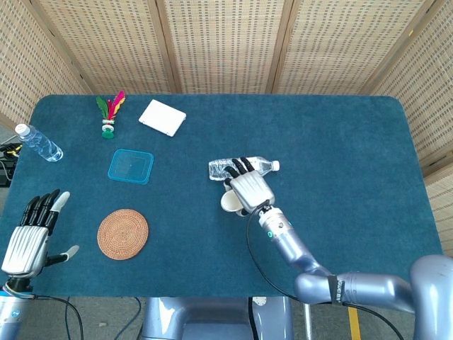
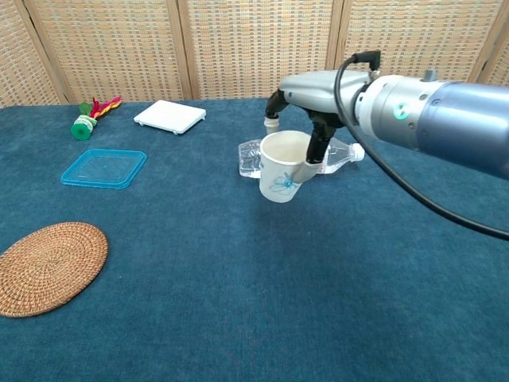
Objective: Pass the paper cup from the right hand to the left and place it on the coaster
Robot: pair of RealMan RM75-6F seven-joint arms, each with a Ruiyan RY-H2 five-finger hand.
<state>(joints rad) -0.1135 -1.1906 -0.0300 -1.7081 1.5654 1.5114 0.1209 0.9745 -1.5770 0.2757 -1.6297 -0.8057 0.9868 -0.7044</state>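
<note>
My right hand point(image 1: 249, 188) point(image 2: 314, 99) holds the white paper cup point(image 2: 281, 165) point(image 1: 228, 201) above the middle of the table, in front of the lying water bottle point(image 1: 228, 168) point(image 2: 251, 157). The cup has a blue flower print and tilts slightly. The round woven coaster point(image 1: 123, 234) point(image 2: 46, 267) lies at the near left. My left hand point(image 1: 30, 237) hovers at the table's left front corner, fingers spread and holding nothing; only the head view shows it.
A blue lid point(image 1: 131, 166) point(image 2: 103, 168) lies behind the coaster. A white box point(image 1: 162, 117) point(image 2: 169, 116) and a feathered shuttlecock point(image 1: 109, 113) point(image 2: 91, 114) sit at the far left. A second small bottle point(image 1: 39, 142) lies at the left edge.
</note>
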